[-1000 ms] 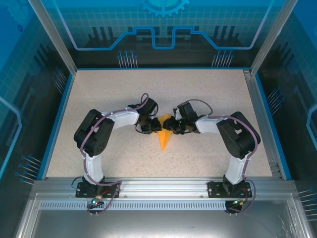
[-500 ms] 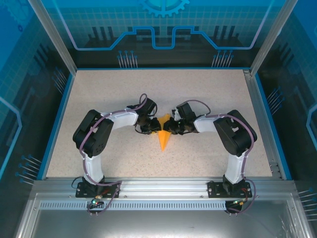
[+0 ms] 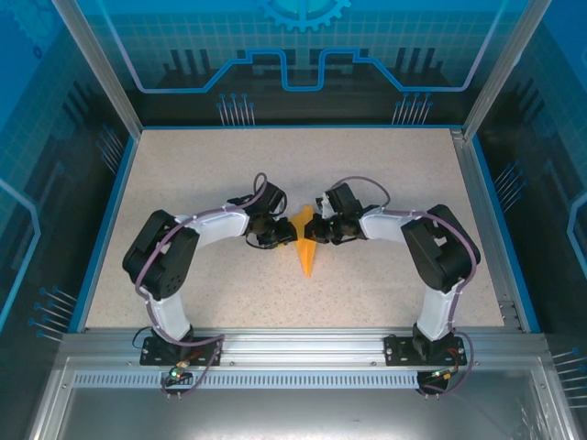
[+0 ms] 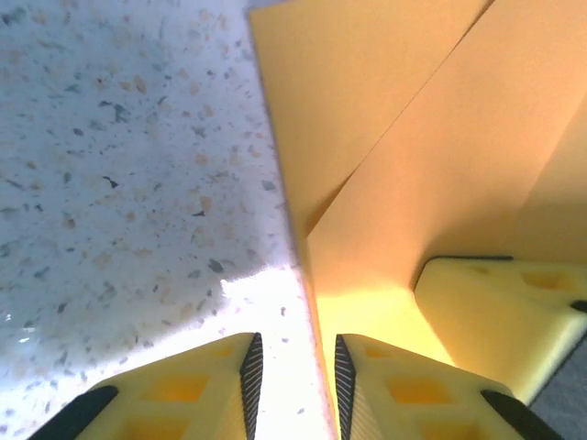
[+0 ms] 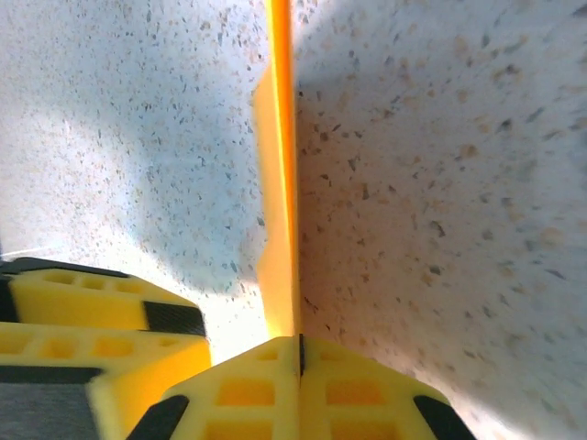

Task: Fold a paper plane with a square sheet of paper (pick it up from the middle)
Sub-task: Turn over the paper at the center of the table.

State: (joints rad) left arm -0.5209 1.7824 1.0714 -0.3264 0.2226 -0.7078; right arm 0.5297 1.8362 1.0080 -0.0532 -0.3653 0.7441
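The square sheet of paper is folded into a narrow orange paper plane [image 3: 306, 258] at mid-table, its sharp nose pointing toward the near edge. My right gripper [image 3: 313, 231] is on its right side, shut on the folded layers. In the right wrist view the paper plane [image 5: 280, 183] runs edge-on straight out from the right gripper [image 5: 300, 353]. My left gripper [image 3: 283, 237] is at its left side. In the left wrist view the left gripper [image 4: 293, 385] stands narrowly open, with the edge of the paper plane [image 4: 413, 137] lying in the gap against the right pad [image 4: 343, 376].
The speckled table [image 3: 202, 183] has a blue rim and aluminium frame posts around it. A metal rail [image 3: 293, 344] carries both arm bases along the near edge. A yellow finger of the right gripper [image 4: 495, 312] lies on the paper close to my left jaws.
My right gripper has closed onto the folded paper. The left jaws have parted slightly. The left arm's elbow has swung left, and both wrists have stayed nearly in place.
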